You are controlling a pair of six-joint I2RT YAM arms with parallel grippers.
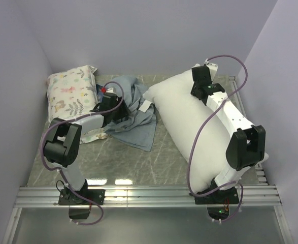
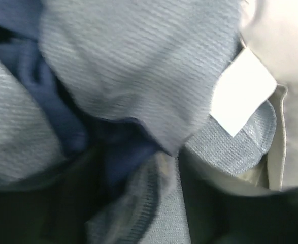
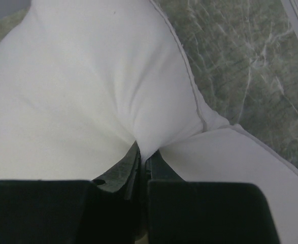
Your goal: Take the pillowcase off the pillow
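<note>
The blue pillowcase (image 1: 136, 115) lies crumpled on the table left of centre, apart from most of the pillow and touching its left corner. It fills the left wrist view (image 2: 138, 66), pale grey-blue with dark blue folds. My left gripper (image 1: 117, 109) sits on the crumpled cloth, and a hemmed fold runs between its dark jaws (image 2: 143, 203). The plump white pillow (image 1: 189, 127) lies diagonally on the right, its small tag (image 1: 146, 106) at the left corner (image 2: 242, 94). My right gripper (image 1: 203, 89) is shut on a pinch of pillow fabric (image 3: 143, 152) at the far end.
A smaller floral-print pillow (image 1: 71, 91) lies at the back left against the wall. The green marble table (image 1: 138, 162) is walled on the left, back and right. A metal rail (image 1: 149, 195) runs along the near edge by the arm bases.
</note>
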